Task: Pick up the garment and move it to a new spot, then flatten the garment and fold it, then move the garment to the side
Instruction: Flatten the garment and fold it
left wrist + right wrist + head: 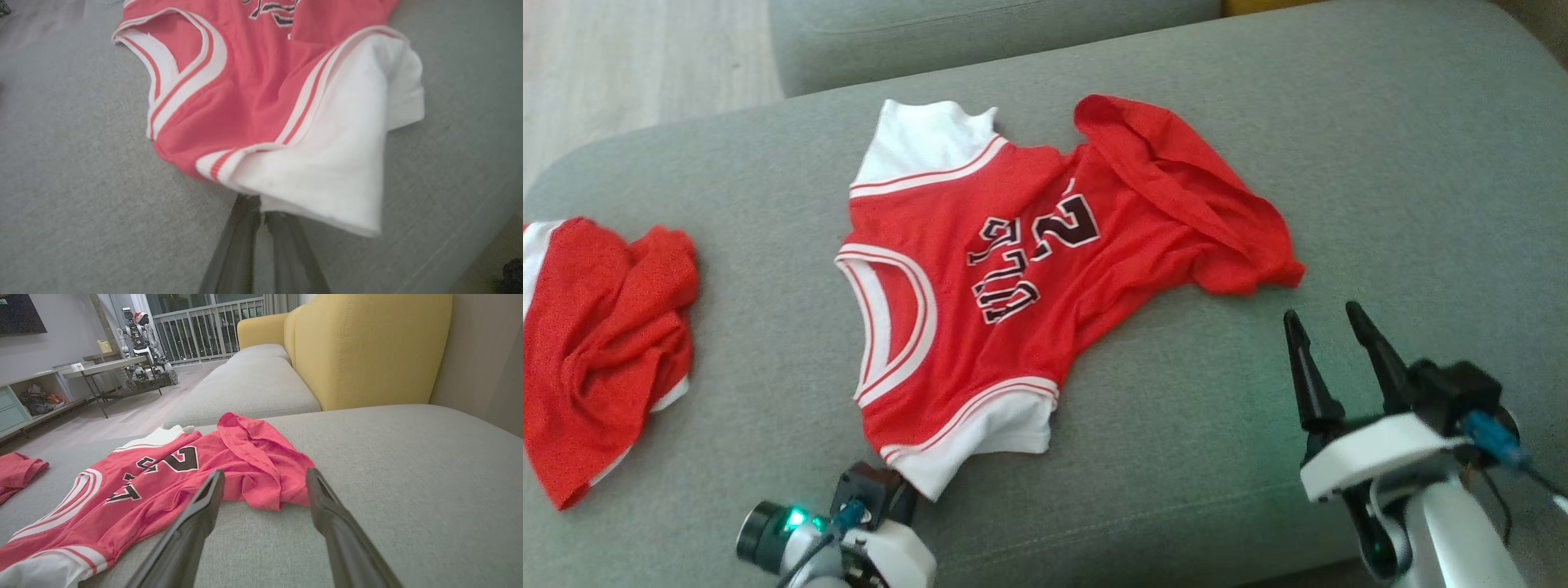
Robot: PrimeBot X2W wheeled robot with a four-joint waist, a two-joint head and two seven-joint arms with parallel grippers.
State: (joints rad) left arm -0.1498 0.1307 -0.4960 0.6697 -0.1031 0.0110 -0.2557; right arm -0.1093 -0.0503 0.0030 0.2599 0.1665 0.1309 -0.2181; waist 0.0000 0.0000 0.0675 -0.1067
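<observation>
The garment (980, 286) is a red jersey with white sleeves and dark lettering. It lies mostly spread on the grey sofa cushion (1380, 163), with its far hem bunched and folded over. My left gripper (907, 494) sits at the near white sleeve. Its fingers (241, 245) are pressed together, with the tips hidden under the sleeve's edge (327, 179), pinching it. My right gripper (1327, 318) hovers open just short of the bunched red hem (269, 486), with nothing between its fingers.
A second crumpled red and white cloth (605, 335) lies at the cushion's left end. Another grey cushion (972, 24) and wooden floor (629, 57) lie beyond. A yellow backrest (367, 347) rises behind the seat, and a table with another robot (139, 330) stands across the room.
</observation>
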